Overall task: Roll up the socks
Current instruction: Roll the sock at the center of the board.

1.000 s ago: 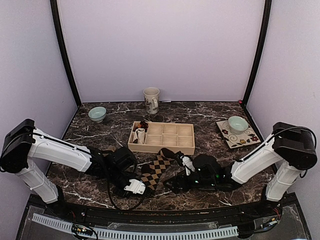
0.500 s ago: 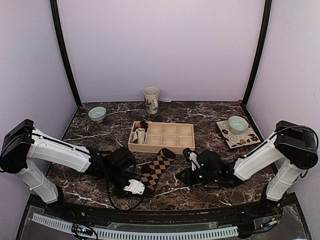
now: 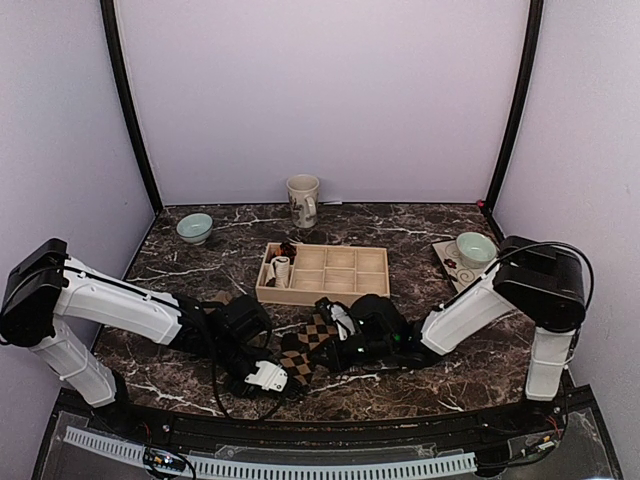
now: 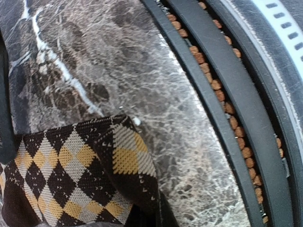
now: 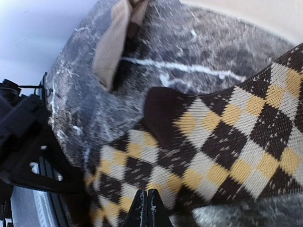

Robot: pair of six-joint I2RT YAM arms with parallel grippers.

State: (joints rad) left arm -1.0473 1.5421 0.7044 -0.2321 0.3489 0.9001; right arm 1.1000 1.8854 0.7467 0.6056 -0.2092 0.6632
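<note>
Left jaws pinch the argyle sock [image 3: 310,342]; right jaws shut atop it, tray [image 3: 320,294] behind.

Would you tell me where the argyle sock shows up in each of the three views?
Top external: the argyle sock lies lower centre, just in front of the wooden tray.
Left wrist: the sock fills the lower left corner.
Right wrist: the sock spans centre to right edge.
Shared landmark: the dark marble tabletop under it in every view.

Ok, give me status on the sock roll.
Left gripper shut on argyle sock near end. Right gripper shut at its edge, hold unclear. Sock not rolled. Tan sock apart; nothing blocking.
</note>
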